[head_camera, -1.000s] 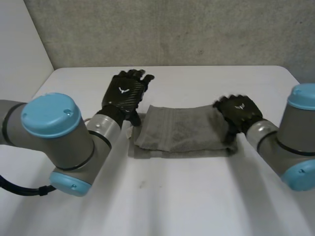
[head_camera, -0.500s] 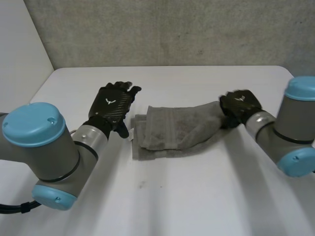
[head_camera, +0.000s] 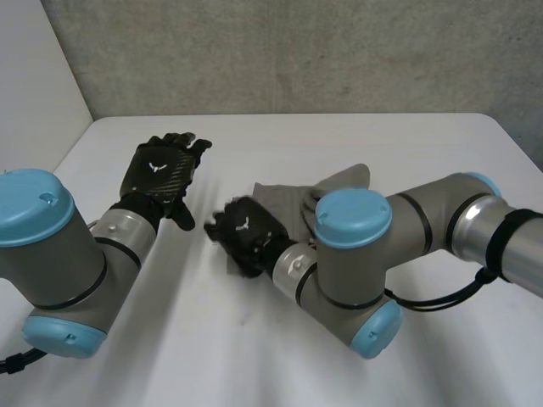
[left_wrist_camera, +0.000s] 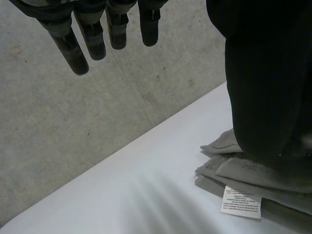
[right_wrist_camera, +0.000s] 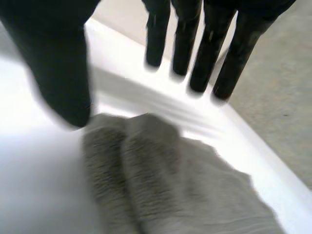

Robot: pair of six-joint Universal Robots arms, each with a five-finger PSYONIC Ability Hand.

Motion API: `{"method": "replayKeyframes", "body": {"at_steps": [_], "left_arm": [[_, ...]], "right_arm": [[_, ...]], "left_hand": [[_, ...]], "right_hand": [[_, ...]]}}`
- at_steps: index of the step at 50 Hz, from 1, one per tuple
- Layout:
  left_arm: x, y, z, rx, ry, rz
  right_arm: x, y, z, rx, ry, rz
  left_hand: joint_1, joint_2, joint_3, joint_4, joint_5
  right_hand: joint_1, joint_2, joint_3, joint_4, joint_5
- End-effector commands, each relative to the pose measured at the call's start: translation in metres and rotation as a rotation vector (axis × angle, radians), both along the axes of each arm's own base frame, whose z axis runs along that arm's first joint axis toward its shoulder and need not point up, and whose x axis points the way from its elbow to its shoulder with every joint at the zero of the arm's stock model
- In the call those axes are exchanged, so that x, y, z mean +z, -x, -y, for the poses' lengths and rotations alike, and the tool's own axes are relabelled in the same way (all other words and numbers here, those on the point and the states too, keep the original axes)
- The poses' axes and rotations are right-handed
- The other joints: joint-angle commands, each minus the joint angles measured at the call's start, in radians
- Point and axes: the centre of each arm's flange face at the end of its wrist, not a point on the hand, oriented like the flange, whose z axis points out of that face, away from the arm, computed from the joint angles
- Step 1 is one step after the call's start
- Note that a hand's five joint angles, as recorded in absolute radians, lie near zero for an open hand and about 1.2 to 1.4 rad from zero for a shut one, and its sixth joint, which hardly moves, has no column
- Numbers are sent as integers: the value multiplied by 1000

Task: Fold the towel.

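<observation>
Fingers (right_wrist_camera: 209,48) of the right hand (head_camera: 242,233) reach straight, gripping nothing, over the grey terry towel (head_camera: 280,202) lying folded on the white worktop (head_camera: 407,136). The left hand (head_camera: 161,174), equally open, hangs apart. The cloth is probably limp and light, so pinch a corner.

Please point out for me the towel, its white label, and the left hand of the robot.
towel (right_wrist_camera: 170,190): right wrist view, on the folded grey cloth.
white label (left_wrist_camera: 242,201): left wrist view, middle of the tag at the towel's edge.
left hand (head_camera: 158,173): head view, on the back of the hand.
</observation>
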Motion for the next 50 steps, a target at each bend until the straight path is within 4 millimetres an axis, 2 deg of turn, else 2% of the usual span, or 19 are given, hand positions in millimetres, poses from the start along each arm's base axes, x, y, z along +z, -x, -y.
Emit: {"method": "replayKeyframes", "body": {"at_steps": [1,3,4,5,6,8,9,11,14,16,24,26,30,34,38,45,50], "left_arm": [[5,6,2,-12,23,-11],[7,8,3,-17,31,-15],[7,8,3,-17,31,-15],[8,9,3,-19,33,-16],[8,9,3,-19,33,-16],[8,11,0,-28,33,-16],[8,11,0,-28,33,-16],[5,13,-4,-37,24,-12],[4,13,-4,-37,20,-10],[1,12,-5,-37,14,-6],[-4,12,-5,-39,1,0],[-5,12,-6,-37,-4,3],[-8,11,-8,-39,-14,8],[-11,10,-8,-40,-22,12],[-15,11,-7,-40,-28,16],[-18,11,-8,-42,-38,21],[-20,11,-8,-42,-43,22]], "right_arm": [[49,13,16,-137,-26,139],[66,36,40,-250,-39,184],[66,36,40,-251,-39,184],[73,50,53,-314,-39,203],[73,50,53,-315,-39,203],[75,74,71,-420,-44,201],[75,75,72,-421,-44,201],[63,92,84,-492,-69,168],[56,100,88,-518,-90,149],[42,114,97,-557,-131,121],[34,123,116,-610,-211,192],[28,132,123,-647,-237,196],[19,145,123,-685,-270,162],[1,159,114,-710,-331,103],[-8,165,107,-707,-340,58],[-25,185,111,-710,-265,-26],[-30,186,113,-702,-225,-48]], "left_hand": [[12,19,17,18,-7],[12,19,17,18,-7],[12,19,17,18,-7],[12,19,17,18,-7],[12,19,17,18,-7],[12,19,17,18,-7],[12,19,17,18,-7],[12,19,17,18,-7],[12,19,17,18,-7],[12,19,17,18,-7],[15,21,20,21,-4],[15,21,20,21,-4],[15,21,20,21,-4],[15,21,20,21,-4],[15,21,20,21,-4],[15,21,20,20,-4],[15,21,20,21,-4]], "right_hand": [[-243,-364,-399,-402,-411],[-243,-364,-399,-402,-411],[-243,-364,-399,-402,-411],[-230,-351,-386,-389,-398],[-230,-351,-386,-389,-398],[-171,-293,-327,-330,-339],[-171,-292,-327,-330,-339],[-116,-237,-272,-275,-284],[-101,-222,-257,-260,-269],[-33,-155,-190,-192,-202],[123,1,-34,-36,-46],[152,31,-4,-7,-16],[178,57,22,19,10],[184,63,28,25,16],[181,60,25,22,13],[199,78,43,40,31],[336,215,180,177,168]]}}
